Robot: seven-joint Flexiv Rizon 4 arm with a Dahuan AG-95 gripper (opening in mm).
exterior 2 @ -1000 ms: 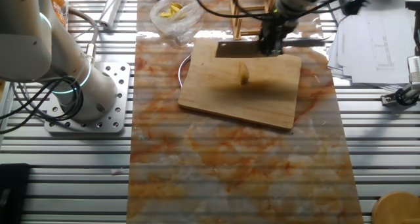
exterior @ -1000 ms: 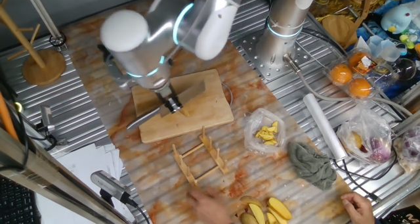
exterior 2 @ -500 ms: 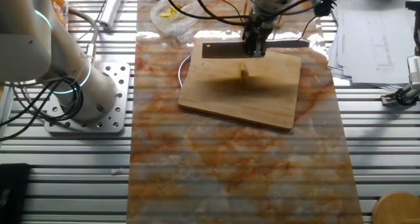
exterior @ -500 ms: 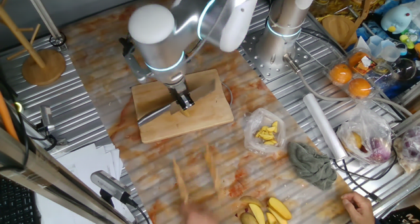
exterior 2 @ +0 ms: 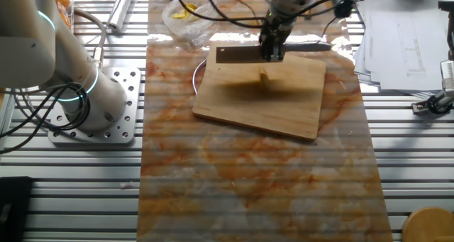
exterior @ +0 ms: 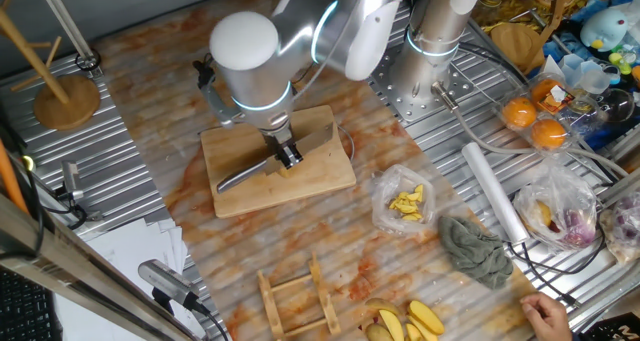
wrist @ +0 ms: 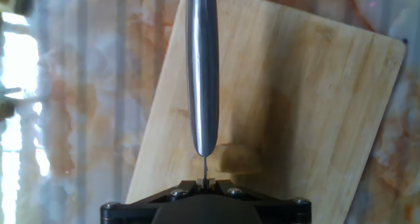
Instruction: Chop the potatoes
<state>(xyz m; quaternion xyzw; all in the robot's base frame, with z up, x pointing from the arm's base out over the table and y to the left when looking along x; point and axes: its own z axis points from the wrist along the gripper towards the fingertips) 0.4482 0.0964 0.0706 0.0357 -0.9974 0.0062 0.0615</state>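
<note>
A small pale-yellow potato piece [exterior 2: 264, 77] lies near the middle of the wooden cutting board [exterior 2: 284, 111]. In the hand view the potato piece [wrist: 239, 159] lies just right of the knife line on the board [wrist: 315, 99]. My gripper [exterior: 288, 156] is shut on a steel knife [exterior: 240, 174] and holds it over the board [exterior: 235, 196]. In the other fixed view my gripper [exterior 2: 272, 52] holds the knife's flat blade [exterior 2: 237, 54] just beyond the potato. In the hand view my gripper [wrist: 205, 182] clamps the knife, whose steel handle [wrist: 201, 73] runs straight away from the fingers.
A wooden rack [exterior: 295, 303] lies near the front edge. A clear bag of brighter yellow pieces [exterior: 405, 201], a grey cloth [exterior: 475, 246], larger yellow wedges [exterior: 410, 323] and a person's hand [exterior: 548, 309] are to the right. A second arm's base [exterior 2: 85, 100] stands left of the board.
My gripper has moved with the knife across the board toward the potato piece. The wooden rack has been moved away from the board to the front edge.
</note>
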